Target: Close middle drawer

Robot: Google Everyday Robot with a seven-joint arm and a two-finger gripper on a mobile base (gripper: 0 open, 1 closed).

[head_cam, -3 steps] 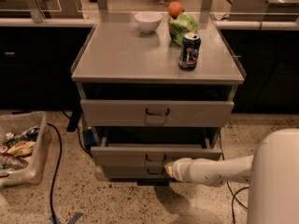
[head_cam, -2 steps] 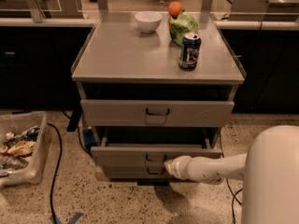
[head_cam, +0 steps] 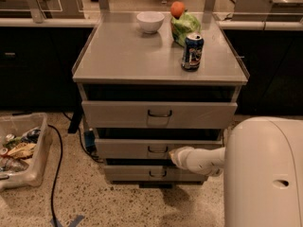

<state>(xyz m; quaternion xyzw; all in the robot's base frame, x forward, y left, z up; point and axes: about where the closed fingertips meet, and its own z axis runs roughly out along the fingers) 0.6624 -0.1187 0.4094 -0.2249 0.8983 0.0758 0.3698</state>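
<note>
Camera view: hand (head_cam: 174,154) at middle drawer (head_cam: 123,148) front beside handle (head_cam: 157,149), interior shadowed.

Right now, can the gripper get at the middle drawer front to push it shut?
Likely yes: the gripper sits at the middle drawer front, just right of its loop handle, with nothing between them. Whether it touches is unclear.
</note>
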